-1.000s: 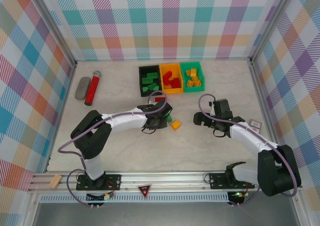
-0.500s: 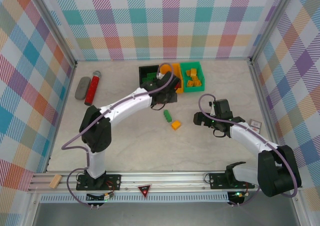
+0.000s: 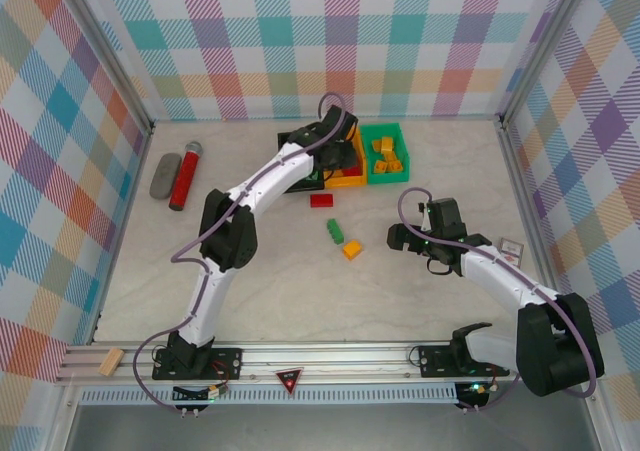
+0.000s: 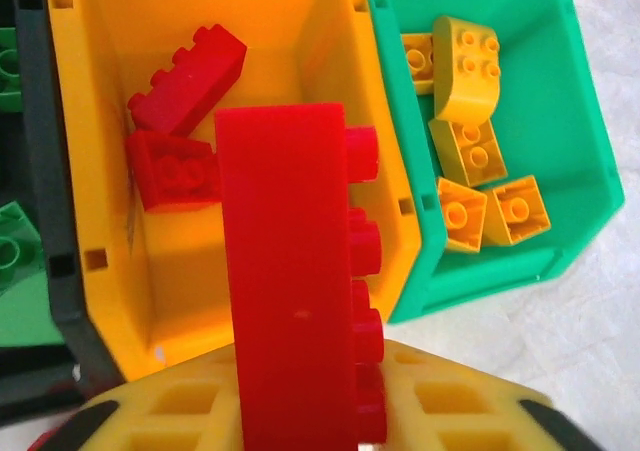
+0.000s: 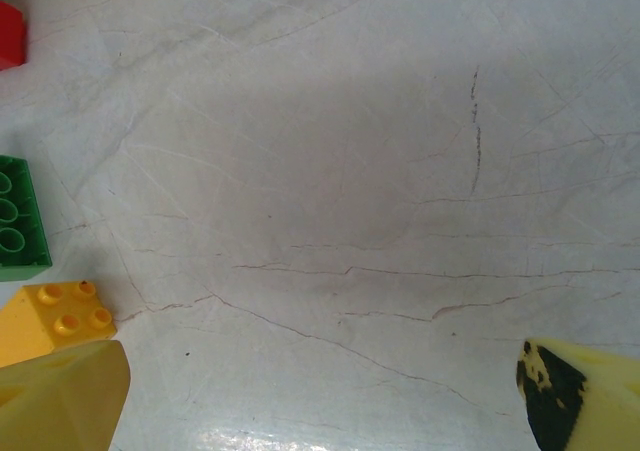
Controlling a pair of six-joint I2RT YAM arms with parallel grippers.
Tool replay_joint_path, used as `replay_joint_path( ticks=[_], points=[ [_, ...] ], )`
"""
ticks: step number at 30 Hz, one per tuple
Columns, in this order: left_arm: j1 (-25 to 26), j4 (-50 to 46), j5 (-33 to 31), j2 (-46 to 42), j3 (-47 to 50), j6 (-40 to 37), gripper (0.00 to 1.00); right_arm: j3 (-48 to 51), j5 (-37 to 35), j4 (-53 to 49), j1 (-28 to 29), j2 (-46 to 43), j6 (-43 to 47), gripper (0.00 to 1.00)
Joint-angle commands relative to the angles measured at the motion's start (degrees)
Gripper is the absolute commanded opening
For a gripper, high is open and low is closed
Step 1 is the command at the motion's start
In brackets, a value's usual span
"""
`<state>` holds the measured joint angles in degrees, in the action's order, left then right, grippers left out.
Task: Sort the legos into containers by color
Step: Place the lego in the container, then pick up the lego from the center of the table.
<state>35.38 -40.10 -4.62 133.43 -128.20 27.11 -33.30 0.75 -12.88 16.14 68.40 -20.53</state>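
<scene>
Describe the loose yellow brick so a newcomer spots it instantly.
From the green bin at the far side of the table, come toward the right end effector. Just left of it lies the yellow brick, beside a green brick: the only yellow one outside a bin.

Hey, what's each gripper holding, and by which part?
The left gripper pinches a long red brick by its near end, above the orange bin. The right gripper is open, holding nothing.

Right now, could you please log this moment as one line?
left gripper: shut on long red brick over orange bin | right gripper: open, above table | loose: second red brick, green brick, yellow brick
</scene>
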Motion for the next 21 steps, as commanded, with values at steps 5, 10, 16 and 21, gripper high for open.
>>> replay_joint_path(
  ticks=[5,10,16,21],
  points=[
    [-2.0,-1.2,4.2,0.9,-2.3,0.4,0.52,0.9,0.8,0.9,-0.1,-1.0,-0.7,0.99],
    [-1.6,6.0,4.1,-9.0,14.2,0.3,0.53,0.9,0.8,1.0,-0.2,-0.9,-0.7,0.99],
    [-1.6,15.2,3.0,-20.7,34.8,1.3,0.53,0.7,1.0,1.0,-0.1,-0.3,-0.6,0.99],
    [-1.6,13.0,1.2,-20.8,38.0,-0.2,0.73,0.5,1.0,0.9,-0.1,0.0,-0.6,0.99]
  ],
)
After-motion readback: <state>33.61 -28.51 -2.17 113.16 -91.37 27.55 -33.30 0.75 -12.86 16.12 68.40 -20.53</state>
